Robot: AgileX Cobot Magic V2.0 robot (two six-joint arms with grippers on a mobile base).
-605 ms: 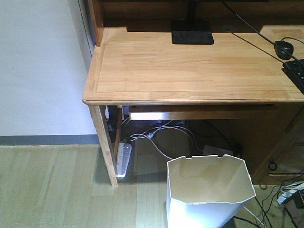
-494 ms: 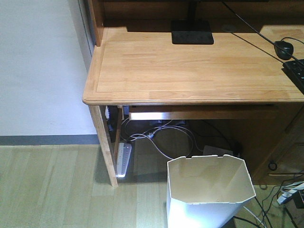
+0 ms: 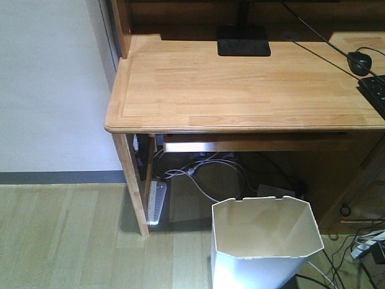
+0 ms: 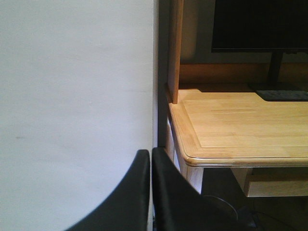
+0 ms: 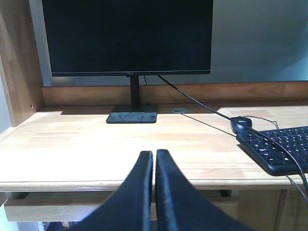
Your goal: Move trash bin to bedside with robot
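Note:
The white trash bin (image 3: 264, 241) stands on the wood floor at the lower right of the front view, in front of the desk's leg space, its cream inside empty. The bed is out of view. My left gripper (image 4: 150, 155) is shut and empty, facing the white wall beside the desk's left corner. My right gripper (image 5: 154, 156) is shut and empty, level with the desk's front edge and pointing at the monitor. Neither gripper shows in the front view, and the bin shows in neither wrist view.
A light wooden desk (image 3: 240, 84) fills the upper front view, with a monitor stand (image 3: 243, 47), a mouse (image 3: 360, 61) and a keyboard (image 3: 376, 90). A power strip (image 3: 157, 201) and cables lie under it. A white wall (image 3: 48, 84) is at left.

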